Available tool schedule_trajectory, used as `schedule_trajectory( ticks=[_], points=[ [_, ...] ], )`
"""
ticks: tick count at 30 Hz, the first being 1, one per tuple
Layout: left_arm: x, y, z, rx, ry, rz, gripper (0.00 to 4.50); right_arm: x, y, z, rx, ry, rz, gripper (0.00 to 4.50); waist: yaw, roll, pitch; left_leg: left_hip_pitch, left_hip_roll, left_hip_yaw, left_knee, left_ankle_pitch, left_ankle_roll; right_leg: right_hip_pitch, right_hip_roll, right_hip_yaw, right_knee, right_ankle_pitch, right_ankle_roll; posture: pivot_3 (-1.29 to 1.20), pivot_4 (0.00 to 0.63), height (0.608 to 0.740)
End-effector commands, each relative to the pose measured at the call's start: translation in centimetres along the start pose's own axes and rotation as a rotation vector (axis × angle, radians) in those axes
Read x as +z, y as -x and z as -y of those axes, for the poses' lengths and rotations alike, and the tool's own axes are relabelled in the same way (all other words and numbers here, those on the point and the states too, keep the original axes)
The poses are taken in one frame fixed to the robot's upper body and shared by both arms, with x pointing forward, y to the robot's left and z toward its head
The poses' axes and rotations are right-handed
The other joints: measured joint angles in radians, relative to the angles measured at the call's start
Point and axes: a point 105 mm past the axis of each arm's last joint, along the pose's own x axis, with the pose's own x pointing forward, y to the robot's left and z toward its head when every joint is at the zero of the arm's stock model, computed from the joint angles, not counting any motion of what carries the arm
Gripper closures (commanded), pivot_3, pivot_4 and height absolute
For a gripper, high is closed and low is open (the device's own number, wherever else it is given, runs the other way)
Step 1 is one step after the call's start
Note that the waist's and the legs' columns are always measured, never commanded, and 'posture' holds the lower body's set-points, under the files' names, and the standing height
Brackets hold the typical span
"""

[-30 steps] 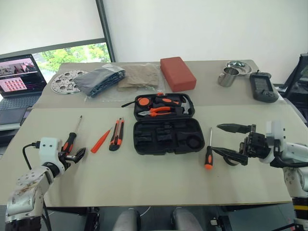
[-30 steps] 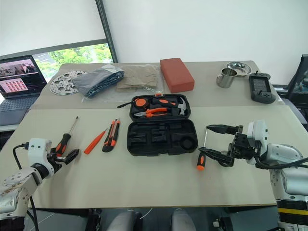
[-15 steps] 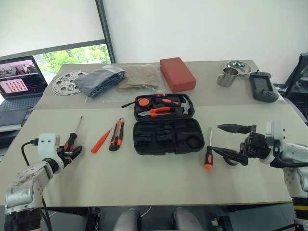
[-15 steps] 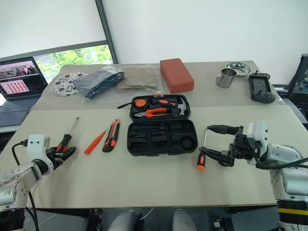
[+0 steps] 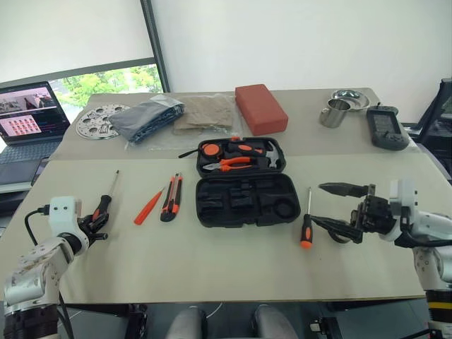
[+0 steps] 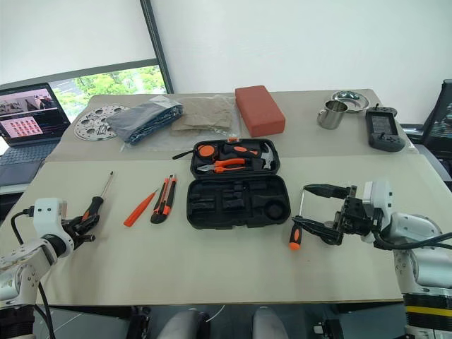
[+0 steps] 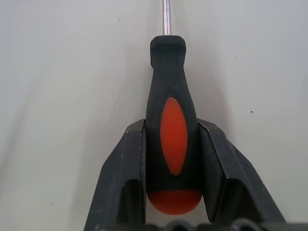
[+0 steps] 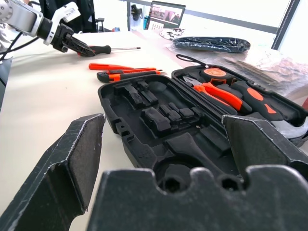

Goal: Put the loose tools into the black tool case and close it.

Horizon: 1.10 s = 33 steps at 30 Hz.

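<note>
The black tool case [image 5: 244, 202] lies open mid-table, with pliers and a hammer in its far half. My left gripper [image 5: 97, 224] is shut on the black-and-orange handle of a screwdriver [image 7: 172, 130] lying on the table at the left; both fingers press the handle's sides. A slim orange tool [image 5: 148, 207] and a utility knife [image 5: 170, 198] lie between that screwdriver and the case. The second screwdriver [image 5: 306, 227] lies just right of the case. My right gripper [image 5: 318, 203] hovers open beside it, holding nothing.
At the back stand a red block [image 5: 260, 107], a steel mug [image 5: 335, 113], a steel bowl [image 5: 349, 97] and a black handheld device [image 5: 385, 129]. Bagged cloths [image 5: 148, 116], a perforated metal disc [image 5: 99, 120] and a laptop [image 5: 28, 116] sit at the back left.
My left gripper's fingers have closed from wide open onto the screwdriver's handle. The right arm has not moved.
</note>
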Motion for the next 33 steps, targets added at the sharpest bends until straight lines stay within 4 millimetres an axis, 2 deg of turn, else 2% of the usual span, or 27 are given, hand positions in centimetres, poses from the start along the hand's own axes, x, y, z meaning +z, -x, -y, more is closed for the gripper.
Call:
schedule_trajectory(
  ticks=[1,6,14,17,20,25,27,28,29,33],
  points=[
    [0.3,0.2,-1.1,0.035,-0.015,-0.005,3.56,1.7,0.1,0.2,0.01,0.051,0.067,0.0,-0.001,0.0,0.0,0.0,0.0,0.0,0.0,0.0,0.0,0.0,0.0,0.0,0.0,0.0,0.0,0.0,0.15,0.707],
    [0.1,0.2,-1.4,0.038,-0.027,-0.014,3.56,2.8,0.2,-0.4,0.062,0.022,0.139,0.0,-0.001,0.0,0.0,0.0,0.0,0.0,0.0,0.0,0.0,0.0,0.0,0.0,0.0,0.0,0.0,0.0,0.15,0.707],
    [0.4,0.4,-1.7,0.047,-0.045,-0.005,3.56,2.8,0.2,-0.7,0.082,-0.002,0.132,0.0,-0.003,0.0,0.0,0.0,0.0,0.0,0.0,0.0,0.0,0.0,0.0,0.0,0.0,0.0,0.0,0.0,0.15,0.707],
    [1.7,0.5,-1.8,0.046,-0.082,0.049,3.56,2.8,0.2,-0.7,0.089,-0.001,0.126,0.0,-0.003,-0.001,0.001,0.0,0.0,0.0,0.0,0.0,0.0,0.0,0.0,0.0,0.0,0.0,0.0,0.0,0.15,0.707],
    [4.6,0.6,-1.2,0.013,-0.134,0.159,3.56,3.0,0.2,-0.5,0.087,-0.004,0.128,0.0,0.0,-0.004,0.002,-0.001,0.0,-0.001,0.0,0.0,0.0,-0.002,0.0,0.0,0.0,0.0,0.0,0.0,0.15,0.707],
    [7.6,0.2,-0.6,0.0,-0.347,0.216,3.56,3.1,0.4,-0.3,0.085,-0.012,0.122,0.0,0.005,-0.005,0.003,-0.001,0.0,-0.001,-0.001,0.0,0.0,-0.002,-0.001,0.0,-0.001,0.001,-0.001,0.0,0.15,0.707],
    [10.4,-0.3,2.5,-0.125,-0.414,0.312,3.56,3.0,0.8,0.0,0.065,-0.016,0.119,0.0,0.01,-0.005,0.003,-0.001,0.0,-0.001,-0.002,0.0,0.0,-0.002,-0.002,-0.001,-0.002,0.001,-0.001,0.0,0.15,0.707],
    [11.3,-0.3,3.5,-0.169,-0.435,0.341,3.56,3.0,0.9,0.1,0.058,-0.018,0.118,0.0,0.013,-0.005,0.003,-0.002,0.0,-0.001,-0.002,0.0,0.0,-0.002,-0.003,-0.001,-0.002,0.001,-0.001,0.0,0.15,0.707],
    [12.2,-0.4,5.5,-0.257,-0.479,0.377,3.56,2.9,1.3,0.2,0.049,-0.018,0.113,0.0,0.016,-0.005,0.003,-0.002,0.0,-0.001,-0.002,0.0,0.0,-0.002,-0.003,-0.003,-0.002,0.001,-0.001,0.0,0.15,0.707],
    [13.2,-0.4,11.9,-0.556,-0.666,0.433,3.56,2.2,3.0,0.6,-0.005,-0.017,0.087,0.0,0.019,-0.005,0.003,-0.004,0.0,0.001,-0.002,0.0,0.0,-0.002,-0.003,-0.003,-0.003,0.001,-0.001,0.0,0.15,0.707]
  ],
)
